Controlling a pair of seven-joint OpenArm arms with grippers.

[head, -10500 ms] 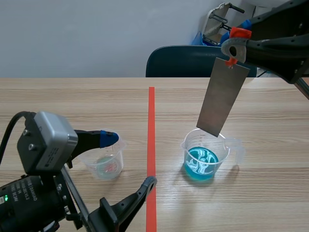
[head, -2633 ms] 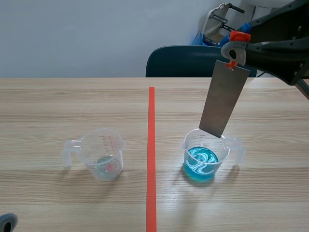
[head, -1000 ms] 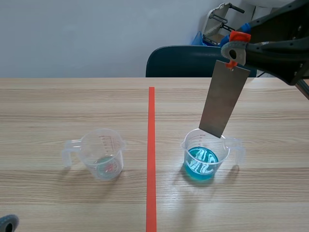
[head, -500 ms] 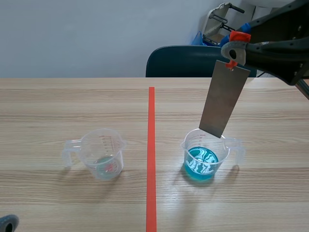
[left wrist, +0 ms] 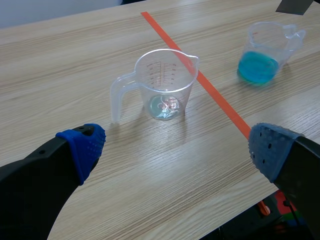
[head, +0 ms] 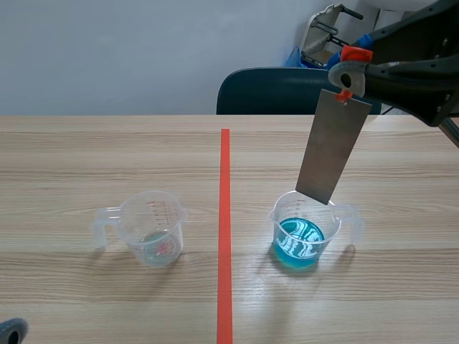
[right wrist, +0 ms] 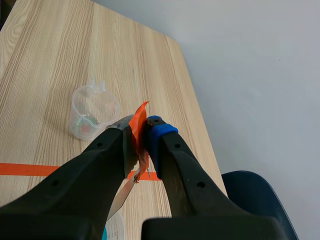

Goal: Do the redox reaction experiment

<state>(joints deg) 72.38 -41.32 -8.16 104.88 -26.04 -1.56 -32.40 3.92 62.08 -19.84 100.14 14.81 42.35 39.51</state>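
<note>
Right gripper, raised at the far right, pinches a flat grey metal strip by its orange tab. The strip hangs tilted over a clear plastic beaker of blue liquid. Left gripper stands wide open at the near left, facing a second clear plastic beaker that sits left of the orange-red tape line.

LIGHT: bright, even, from above | SHADOWS: soft, short; clear cup ahead of the left gripper shades the table toward the fingers | GLARE: white reflections on blue liquid; metal plate held in the right gripper reads matte grey
</note>
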